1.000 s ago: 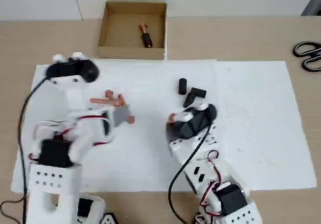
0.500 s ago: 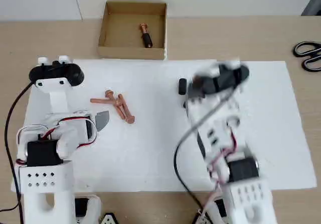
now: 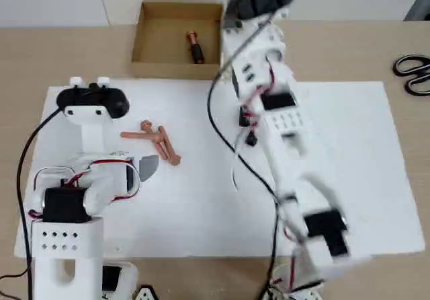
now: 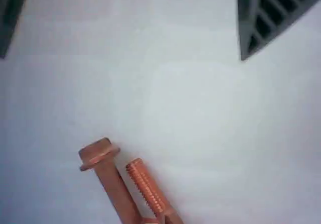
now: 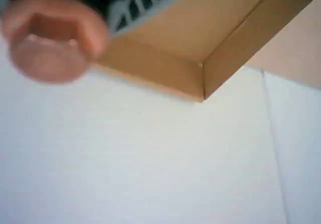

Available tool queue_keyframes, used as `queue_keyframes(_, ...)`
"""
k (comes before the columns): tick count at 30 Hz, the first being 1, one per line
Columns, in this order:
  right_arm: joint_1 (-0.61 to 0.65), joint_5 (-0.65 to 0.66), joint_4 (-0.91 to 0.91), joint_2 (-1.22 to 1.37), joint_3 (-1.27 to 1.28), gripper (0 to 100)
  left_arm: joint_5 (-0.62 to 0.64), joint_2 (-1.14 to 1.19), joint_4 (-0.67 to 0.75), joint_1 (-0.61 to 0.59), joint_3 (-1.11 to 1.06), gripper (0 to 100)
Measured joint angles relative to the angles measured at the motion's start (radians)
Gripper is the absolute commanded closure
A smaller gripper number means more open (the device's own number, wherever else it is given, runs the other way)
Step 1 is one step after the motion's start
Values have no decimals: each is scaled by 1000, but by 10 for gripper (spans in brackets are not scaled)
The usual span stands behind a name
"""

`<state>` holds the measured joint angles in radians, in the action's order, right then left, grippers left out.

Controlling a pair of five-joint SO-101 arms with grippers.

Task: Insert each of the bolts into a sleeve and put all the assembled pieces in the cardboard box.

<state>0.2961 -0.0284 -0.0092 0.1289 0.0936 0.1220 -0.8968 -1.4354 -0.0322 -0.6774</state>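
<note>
Table (image 3: 67,51): one cardboard box (image 3: 176,70) (one assembly (image 3: 195,48) inside)

Bare white sheet (image 3: 363,132) beside bolts (image 3: 165,146)

One sleeved bolt (image 3: 195,47) in cardboard box (image 3: 176,70)

High view overlooks the table (image 3: 349,51); close wrist views share its bolts (image 4: 108,176) and cardboard box (image 5: 150,66).
</note>
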Motion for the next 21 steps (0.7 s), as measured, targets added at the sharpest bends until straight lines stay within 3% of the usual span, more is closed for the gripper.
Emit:
queue_keyframes(10,35,0,0,546,-557,995,-2,0,0,0,0,720)
queue_keyframes(21,48,0,0,1025,-990,991,-2,0,0,0,0,720)
